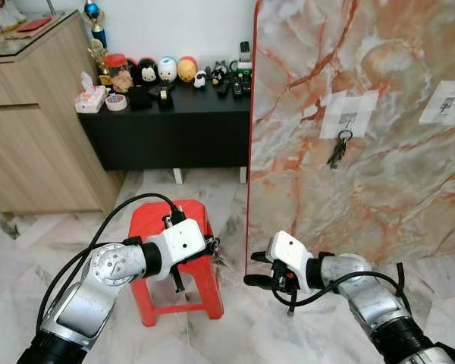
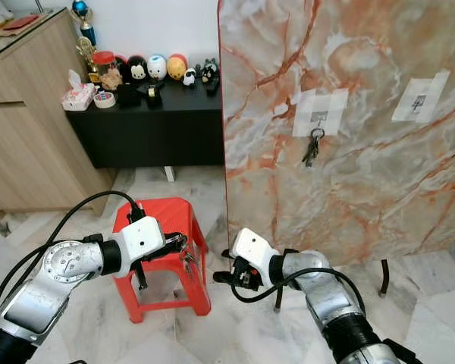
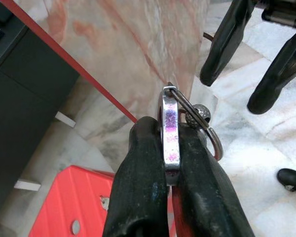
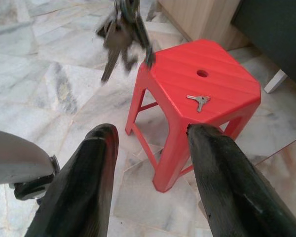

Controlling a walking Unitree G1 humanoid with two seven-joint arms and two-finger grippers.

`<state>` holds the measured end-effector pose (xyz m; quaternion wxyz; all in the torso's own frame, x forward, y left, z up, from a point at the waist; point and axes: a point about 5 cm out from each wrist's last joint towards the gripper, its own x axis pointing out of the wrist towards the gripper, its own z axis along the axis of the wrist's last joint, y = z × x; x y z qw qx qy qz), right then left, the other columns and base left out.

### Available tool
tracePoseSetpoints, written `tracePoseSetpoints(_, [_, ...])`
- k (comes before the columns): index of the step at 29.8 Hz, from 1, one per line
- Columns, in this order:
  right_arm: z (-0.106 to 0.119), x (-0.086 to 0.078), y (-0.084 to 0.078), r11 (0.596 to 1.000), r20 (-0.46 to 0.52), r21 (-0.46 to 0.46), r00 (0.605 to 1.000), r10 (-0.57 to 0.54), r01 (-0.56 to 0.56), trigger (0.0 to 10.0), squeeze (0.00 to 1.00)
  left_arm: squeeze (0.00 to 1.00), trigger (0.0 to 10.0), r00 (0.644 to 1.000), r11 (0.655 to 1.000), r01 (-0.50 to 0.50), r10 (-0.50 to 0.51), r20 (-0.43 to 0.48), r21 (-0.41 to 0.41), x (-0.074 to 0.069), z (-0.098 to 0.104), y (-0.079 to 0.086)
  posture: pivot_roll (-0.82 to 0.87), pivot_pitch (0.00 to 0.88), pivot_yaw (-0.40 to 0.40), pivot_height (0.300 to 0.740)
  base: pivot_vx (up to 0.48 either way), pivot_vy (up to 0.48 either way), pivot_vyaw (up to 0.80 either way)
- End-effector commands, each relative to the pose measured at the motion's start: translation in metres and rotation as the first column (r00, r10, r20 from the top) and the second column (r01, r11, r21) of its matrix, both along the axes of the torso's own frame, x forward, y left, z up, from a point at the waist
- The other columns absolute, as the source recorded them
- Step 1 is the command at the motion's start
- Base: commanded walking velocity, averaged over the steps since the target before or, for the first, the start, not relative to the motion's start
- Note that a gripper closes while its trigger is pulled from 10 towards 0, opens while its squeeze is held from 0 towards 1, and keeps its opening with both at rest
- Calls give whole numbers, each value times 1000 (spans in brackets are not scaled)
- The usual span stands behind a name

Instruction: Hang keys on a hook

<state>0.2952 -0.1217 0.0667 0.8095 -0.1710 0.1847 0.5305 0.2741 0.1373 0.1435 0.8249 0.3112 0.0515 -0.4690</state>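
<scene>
The left gripper (image 3: 170,148) is pinching a key bunch (image 3: 170,126) by its metal clip, just beside the red stool (image 1: 174,250). The right gripper (image 4: 153,143) is waiting spread wide, empty. The marble panel (image 1: 379,152) edge is standing close; its free hook (image 1: 444,106) is offering room, another key set (image 1: 338,148) occupying the nearer hook.

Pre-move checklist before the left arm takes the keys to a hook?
1. Left gripper clamped on the key ring: ok.
2. Keys hang free under the ring: ok.
3. Right gripper open, apart from the keys: ok.
4. Right-hand hook on the marble panel free: ok.
5. Left-hand hook free: not ok, a bunch hangs there.
6. Spare key lying on the red stool: ok.
</scene>
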Motion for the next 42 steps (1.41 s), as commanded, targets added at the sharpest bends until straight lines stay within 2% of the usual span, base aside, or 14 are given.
tracePoseSetpoints(1, [3,4,-1,999,23,19,999,-25,25,10000,0,0,10000,1000,1000,24,-24,14,-9,-1,10,-2,24,17,15,740,0,0,0])
tracePoseSetpoints(5, [-1,9,-2,996,26,19,996,-85,84,10000,0,0,10000,999,999,32,-32,14,8,0,12,-3,22,17,15,740,0,0,0])
tracePoseSetpoints(13, [2,13,0,993,45,69,994,-101,98,10000,0,0,10000,999,999,34,-34,21,1,1,21,-8,23,20,16,740,0,0,0])
tracePoseSetpoints(19, [2,3,6,995,-2,100,1000,14,-14,10000,0,0,10000,999,999,47,-46,26,-9,1,26,-14,22,23,18,740,0,0,0])
tracePoseSetpoints(21, [1,3,6,995,-2,93,1000,17,-17,10000,0,0,10000,999,999,47,-47,26,-9,1,26,-14,22,23,18,740,0,0,0])
tracePoseSetpoints(29, [-4,8,5,997,19,70,999,-46,44,10000,0,0,10000,998,998,55,-55,9,-4,0,27,-16,28,27,19,740,0,0,0])
tracePoseSetpoints(34, [-1,18,7,987,78,84,987,-142,136,10000,0,0,10000,998,998,66,-66,14,-4,1,29,-20,30,34,18,740,0,0,0])
tracePoseSetpoints(42, [2,18,12,985,70,134,991,-116,106,10000,0,0,10000,998,998,66,-66,10,-7,0,30,-21,32,36,17,740,0,0,0])
